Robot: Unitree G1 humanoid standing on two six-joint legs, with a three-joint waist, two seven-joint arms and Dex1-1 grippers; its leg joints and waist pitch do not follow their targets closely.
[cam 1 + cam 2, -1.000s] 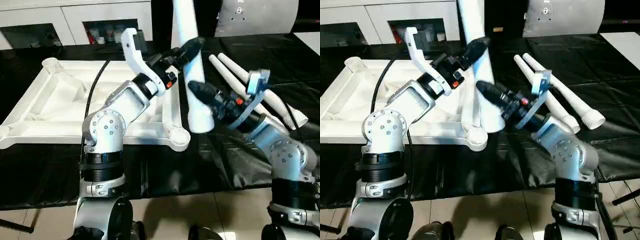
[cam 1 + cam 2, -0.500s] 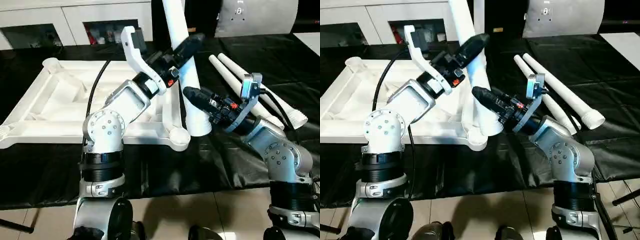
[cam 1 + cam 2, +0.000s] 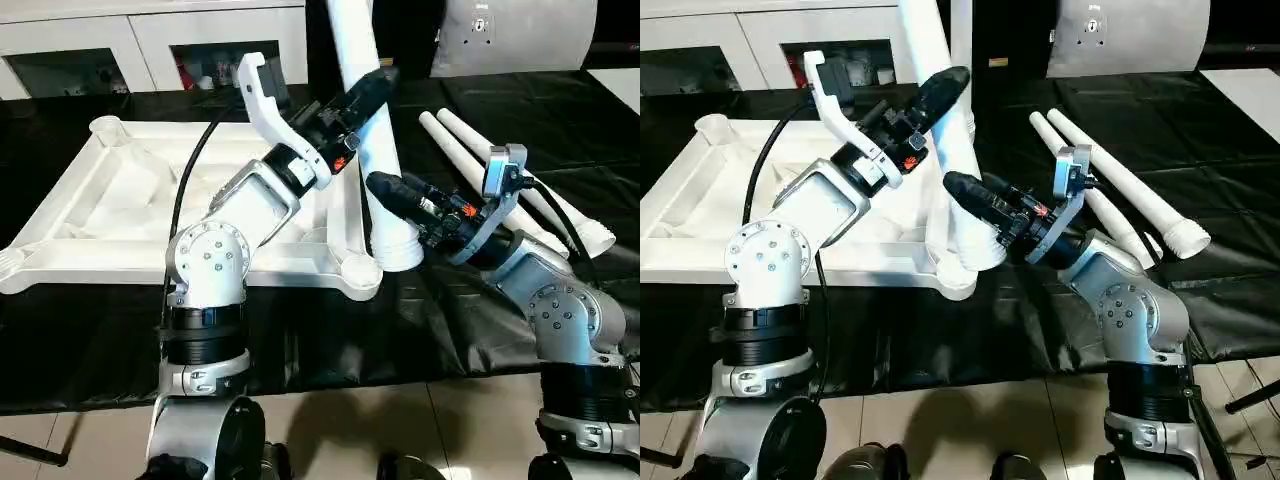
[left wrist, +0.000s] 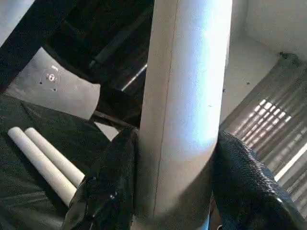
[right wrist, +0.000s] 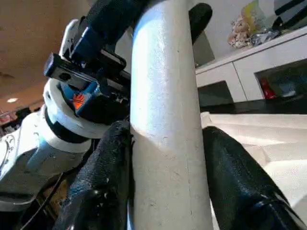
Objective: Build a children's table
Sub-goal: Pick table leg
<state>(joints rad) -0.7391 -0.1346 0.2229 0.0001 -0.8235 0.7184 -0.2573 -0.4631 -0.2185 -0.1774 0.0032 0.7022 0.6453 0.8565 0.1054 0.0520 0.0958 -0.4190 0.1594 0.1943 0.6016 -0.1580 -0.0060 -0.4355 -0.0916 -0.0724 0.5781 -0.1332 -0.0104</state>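
The white table top (image 3: 110, 205) lies upside down on the left, ribs up. Both grippers hold one white leg (image 3: 372, 150), which stands steeply with its thin end leaning up and left. Its wide end (image 3: 398, 250) is low, just right of the near right corner socket (image 3: 358, 272). My left gripper (image 3: 365, 90) is shut on the leg high up, and its black fingers (image 4: 110, 191) flank the tube (image 4: 184, 96). Lower down, my right gripper (image 3: 385, 188) is shut on it, with fingers (image 5: 103, 182) on both sides of the tube (image 5: 165, 96).
Two more white legs (image 3: 520, 180) lie side by side on the black-covered worktable (image 3: 450, 330) at the right. White cabinets (image 3: 150, 40) and a grey panel (image 3: 510, 35) stand behind. The worktable's front edge drops to a tiled floor (image 3: 400, 430).
The leg's thin end has leaned to the left. My right gripper and forearm have shifted left with it. The wide end stays beside the corner socket.
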